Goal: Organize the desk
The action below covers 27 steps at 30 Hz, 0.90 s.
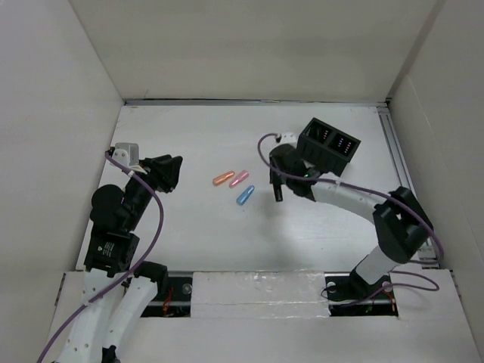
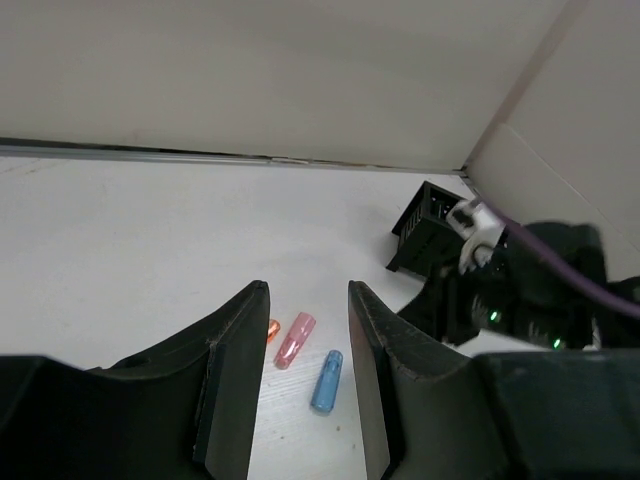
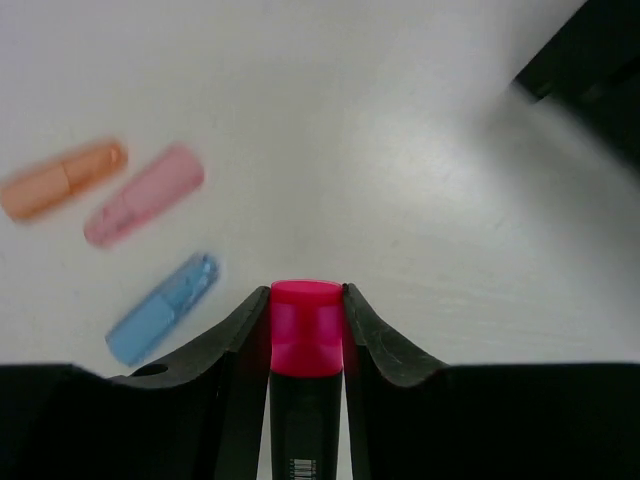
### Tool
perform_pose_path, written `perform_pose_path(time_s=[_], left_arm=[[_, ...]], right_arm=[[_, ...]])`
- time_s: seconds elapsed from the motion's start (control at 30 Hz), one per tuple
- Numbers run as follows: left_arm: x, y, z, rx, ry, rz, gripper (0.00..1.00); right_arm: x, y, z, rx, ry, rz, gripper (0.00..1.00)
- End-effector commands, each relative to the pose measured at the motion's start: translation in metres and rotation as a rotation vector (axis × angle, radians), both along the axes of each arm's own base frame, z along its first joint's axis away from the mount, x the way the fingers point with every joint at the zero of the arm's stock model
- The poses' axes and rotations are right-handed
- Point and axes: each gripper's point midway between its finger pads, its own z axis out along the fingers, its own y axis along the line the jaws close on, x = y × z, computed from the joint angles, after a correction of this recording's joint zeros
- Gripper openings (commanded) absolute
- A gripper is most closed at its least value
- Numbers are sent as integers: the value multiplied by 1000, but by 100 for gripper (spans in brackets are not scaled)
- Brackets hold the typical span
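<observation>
The white desk [image 1: 189, 234] holds three small capsule-shaped pieces near its middle: orange [image 1: 221, 179], pink [image 1: 240, 179] and blue [image 1: 245, 196]. My right gripper [image 1: 277, 190] is shut on a black marker with a magenta cap [image 3: 305, 325], held just right of the blue piece [image 3: 162, 308] and above the desk. The orange [image 3: 62, 180] and pink [image 3: 145, 195] pieces lie further left in that view. My left gripper [image 1: 168, 172] is open and empty at the left; its wrist view shows the pink [image 2: 294, 340] and blue [image 2: 326, 381] pieces between its fingers, further off.
A black two-slot organizer box [image 1: 329, 145] stands at the back right, behind the right wrist; it also shows in the left wrist view [image 2: 425, 235]. White wall panels enclose the desk on three sides. A metal rail [image 1: 393, 151] runs along the right edge.
</observation>
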Motion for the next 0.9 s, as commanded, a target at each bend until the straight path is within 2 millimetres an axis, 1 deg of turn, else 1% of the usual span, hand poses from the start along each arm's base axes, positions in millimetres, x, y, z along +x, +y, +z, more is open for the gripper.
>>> perform_pose_path(time_s=[0.0, 0.03, 0.07, 0.1, 0.13, 0.17, 0.2, 0.23, 0.27, 0.3, 0.33, 0.37, 0.4, 0.43, 0.47, 0.5, 0.53, 0.57, 0.6, 0.7, 0.77, 0.8, 0.87], left_arm=[[1, 0, 8, 5, -37, 1, 33], [0, 0, 6, 7, -30, 1, 33], [1, 2, 6, 8, -28, 12, 33], [0, 2, 6, 8, -30, 10, 34], [-1, 2, 8, 5, -39, 9, 34], [-2, 2, 9, 3, -46, 9, 33], [-2, 2, 10, 3, -48, 7, 33], [-3, 1, 10, 3, -44, 4, 33], [-3, 0, 10, 4, -43, -5, 33], [-4, -1, 10, 4, -46, -10, 33], [-4, -1, 11, 2, -51, -10, 33], [-4, 0, 11, 0, -51, -7, 34], [-4, 0, 11, 0, -50, -4, 33], [-4, 0, 10, 2, -45, -4, 33], [-4, 0, 10, 1, -47, -5, 34], [-5, 0, 10, 1, -48, -8, 33], [-6, -1, 13, -1, -57, -13, 33], [-5, 0, 12, -1, -56, -7, 34], [-5, 0, 12, -2, -54, -4, 33], [-5, 0, 11, 1, -50, -7, 34], [-5, 0, 12, 1, -56, -5, 34], [-4, 1, 12, 1, -53, -2, 33], [-3, -1, 9, 5, -40, -11, 34]], right_arm=[[60, -24, 104, 172, -258, -133, 18], [79, -48, 131, 170, -330, -203, 18], [88, -58, 152, 187, -391, -235, 18], [95, -71, 178, 210, -465, -273, 19], [101, -86, 194, 190, -519, -304, 21], [110, -114, 208, 164, -575, -398, 22], [117, -128, 224, 177, -640, -443, 22], [125, -140, 221, 148, -646, -468, 23], [134, -151, 231, 147, -672, -503, 23], [144, -169, 231, 130, -682, -542, 23], [157, -175, 215, 95, -652, -557, 23], [162, -183, 214, 78, -652, -585, 23], [169, -194, 222, 71, -679, -620, 23], [174, -200, 219, 45, -677, -638, 23], [181, -202, 209, 18, -662, -657, 23], [186, -210, 214, 9, -678, -680, 23], [190, -217, 211, -19, -676, -690, 22], [194, -217, 203, -40, -665, -690, 22], [197, -218, 207, -43, -689, -697, 22], [200, -223, 189, -113, -669, -705, 22], [196, -217, 177, -137, -646, -707, 21], [196, -217, 174, -137, -648, -711, 21], [193, -209, 162, -146, -632, -698, 21]])
